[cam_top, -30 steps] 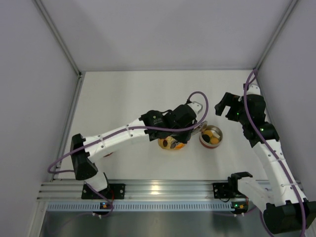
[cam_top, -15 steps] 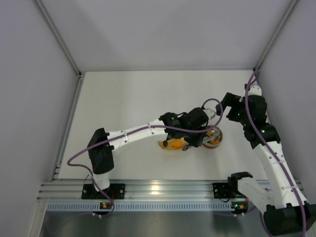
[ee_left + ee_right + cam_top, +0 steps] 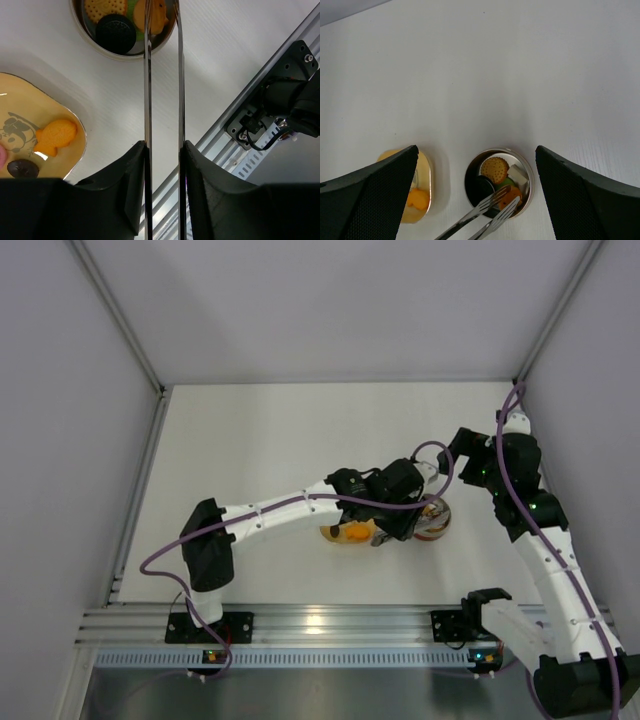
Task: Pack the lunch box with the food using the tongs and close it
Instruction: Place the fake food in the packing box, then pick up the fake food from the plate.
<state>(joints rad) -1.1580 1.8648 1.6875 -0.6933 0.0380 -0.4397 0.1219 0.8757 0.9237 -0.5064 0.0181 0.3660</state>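
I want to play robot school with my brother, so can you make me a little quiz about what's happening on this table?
1. True or false: the right gripper is holding the tongs.
2. Pick one: what lies in the yellow dish? A, an orange fish. B, a blue star. C, a green spoon.
3. Fill in the gap: the tips of the tongs are over the ____.

Key
1. False. The left gripper holds them; the right one is open and holds nothing.
2. A.
3. The lunch box.
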